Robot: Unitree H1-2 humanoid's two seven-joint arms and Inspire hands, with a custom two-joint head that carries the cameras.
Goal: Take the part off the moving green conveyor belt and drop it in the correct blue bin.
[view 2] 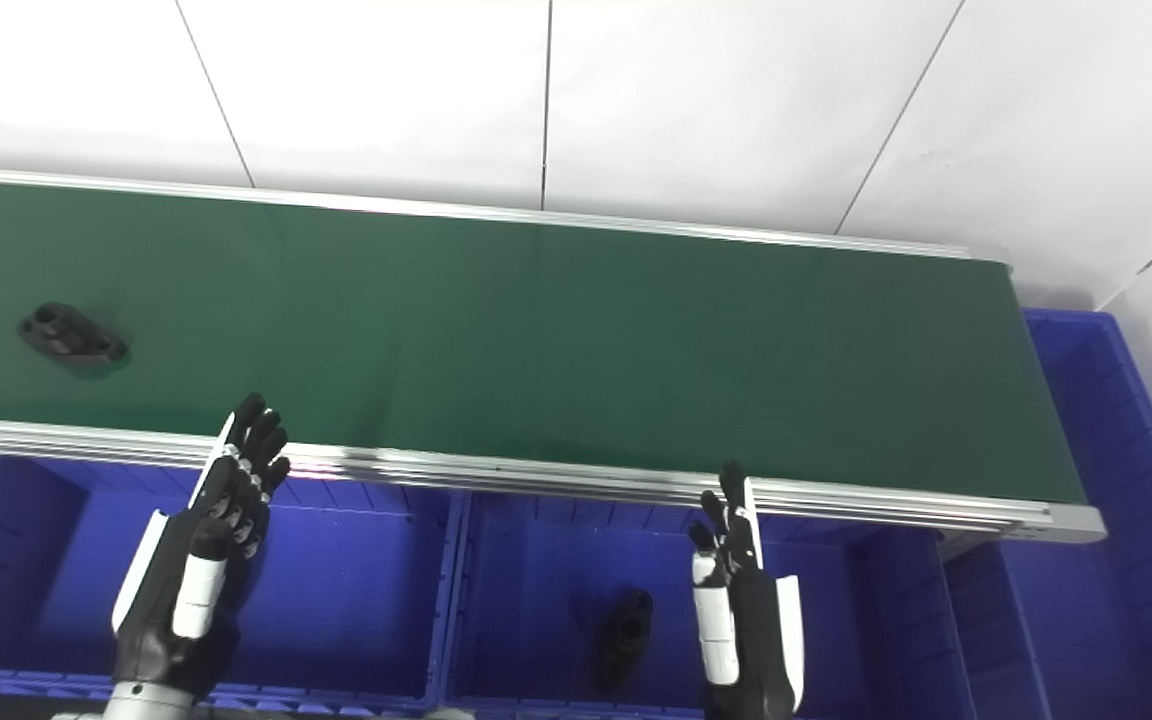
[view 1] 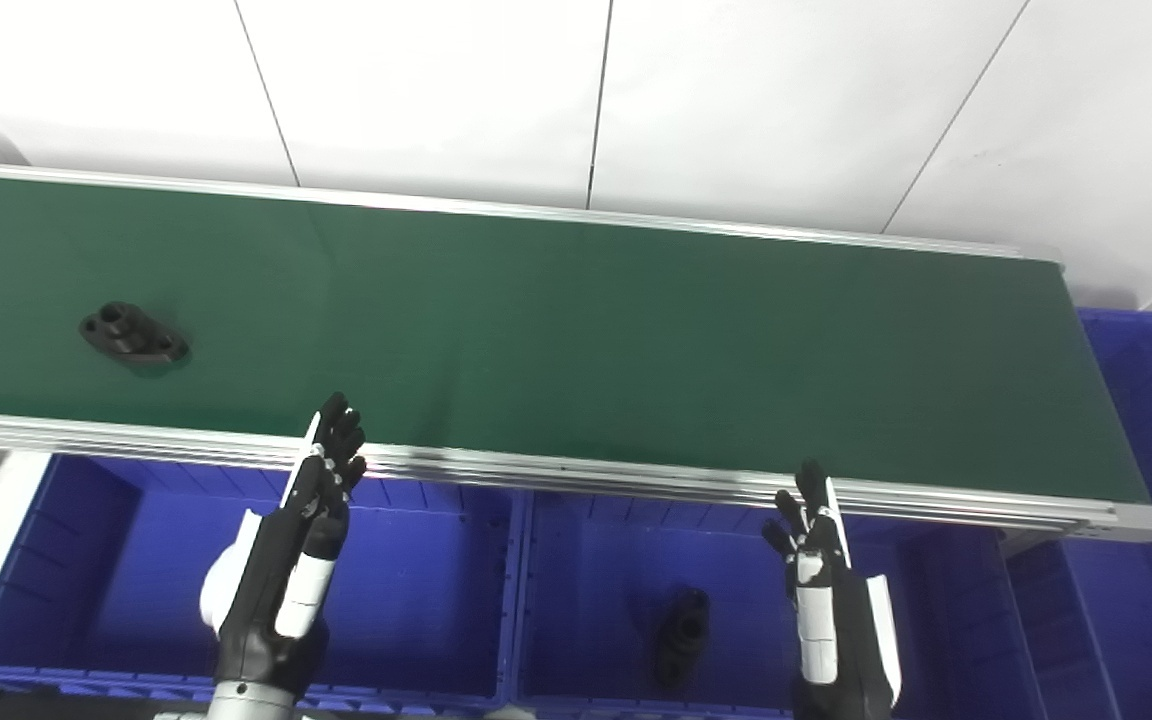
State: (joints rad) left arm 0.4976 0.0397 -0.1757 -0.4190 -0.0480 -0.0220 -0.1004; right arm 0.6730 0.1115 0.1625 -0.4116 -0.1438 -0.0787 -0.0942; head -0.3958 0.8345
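We see a long green belt (view 1: 576,320) with a black part (view 1: 133,334) lying on it far to the left. Below the belt stand blue bins. Our left hand (view 1: 321,480) is held up over the left bin (view 1: 56,560), fingers spread, holding nothing. Our right hand (view 1: 814,535) is held up over the middle bin (view 1: 586,540), fingers apart and holding nothing too. Another black part (view 1: 681,635) lies inside that middle bin.
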